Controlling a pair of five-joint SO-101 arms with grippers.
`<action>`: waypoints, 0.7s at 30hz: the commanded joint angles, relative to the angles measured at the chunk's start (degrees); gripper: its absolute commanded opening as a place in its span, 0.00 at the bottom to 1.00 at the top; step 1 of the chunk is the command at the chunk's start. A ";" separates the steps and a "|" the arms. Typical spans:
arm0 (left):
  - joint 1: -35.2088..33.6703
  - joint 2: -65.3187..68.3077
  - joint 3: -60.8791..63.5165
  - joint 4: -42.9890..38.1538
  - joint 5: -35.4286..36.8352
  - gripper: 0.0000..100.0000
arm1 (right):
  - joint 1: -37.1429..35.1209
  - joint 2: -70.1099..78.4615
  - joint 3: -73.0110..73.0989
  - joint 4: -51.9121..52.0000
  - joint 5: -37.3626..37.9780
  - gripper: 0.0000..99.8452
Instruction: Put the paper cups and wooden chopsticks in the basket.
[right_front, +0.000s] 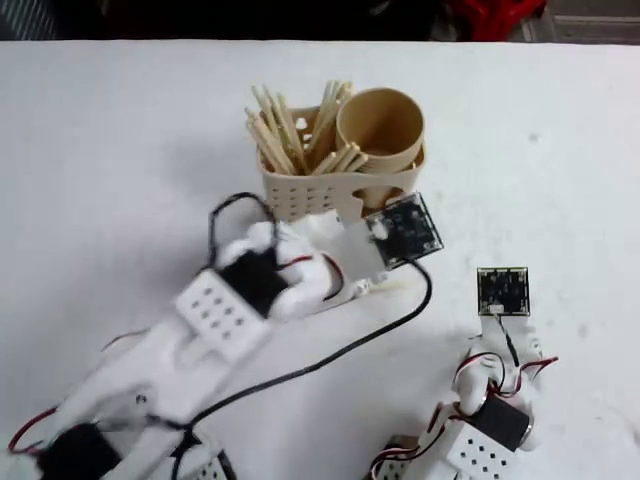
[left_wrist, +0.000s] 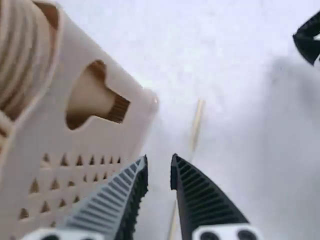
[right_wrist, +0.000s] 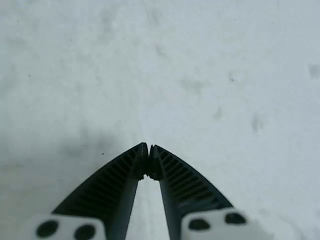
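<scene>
The cream basket (right_front: 300, 195) stands at the table's middle back, holding a paper cup (right_front: 381, 127) and a bundle of wooden chopsticks (right_front: 290, 130). In the left wrist view the basket wall (left_wrist: 65, 165) is close beside my left gripper (left_wrist: 159, 167), which is open by a narrow gap. A single chopstick (left_wrist: 195, 127) lies on the table by the basket's corner and runs down between the left fingers. Cup rims (left_wrist: 20, 55) show over the basket's edge. My right gripper (right_wrist: 148, 152) is shut over bare table, holding nothing.
The left arm (right_front: 230, 300) stretches from the front left to the basket, trailing a black cable (right_front: 330, 355). The right arm (right_front: 495, 400) sits at the front right, and a dark part of it (left_wrist: 307, 40) shows in the left wrist view.
</scene>
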 joint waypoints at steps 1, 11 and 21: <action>0.13 14.11 -1.41 -0.79 -1.23 0.10 | -0.31 -0.57 0.26 0.40 -0.18 0.02; -4.09 42.07 -15.65 -0.26 -5.45 0.10 | -0.31 -0.48 0.26 0.31 -0.18 0.02; -6.81 51.65 -23.82 3.25 -5.10 0.10 | -0.31 -0.48 0.26 0.31 -0.18 0.02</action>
